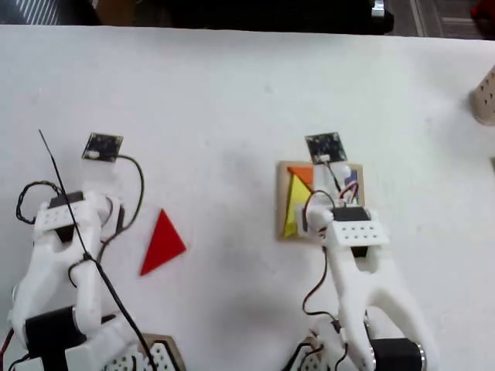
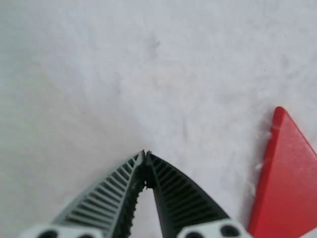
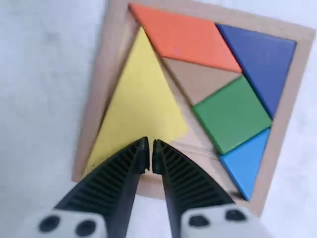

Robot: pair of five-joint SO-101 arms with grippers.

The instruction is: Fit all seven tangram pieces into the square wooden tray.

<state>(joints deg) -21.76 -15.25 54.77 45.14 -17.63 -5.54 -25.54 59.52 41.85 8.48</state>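
Note:
The square wooden tray lies under my right arm. It holds a yellow triangle, an orange parallelogram, a dark blue triangle, a green square and a light blue triangle. A wood-coloured triangle sits between them. My right gripper is shut and empty above the tray's near edge, by the yellow triangle's base. A red triangle lies on the white table beside my left arm. My left gripper is shut on nothing, with the red triangle just to its side.
The tray and the red triangle lie a good hand's width apart on the white table. A tan perforated object stands at the far right edge. A wooden block sits by the left arm's base.

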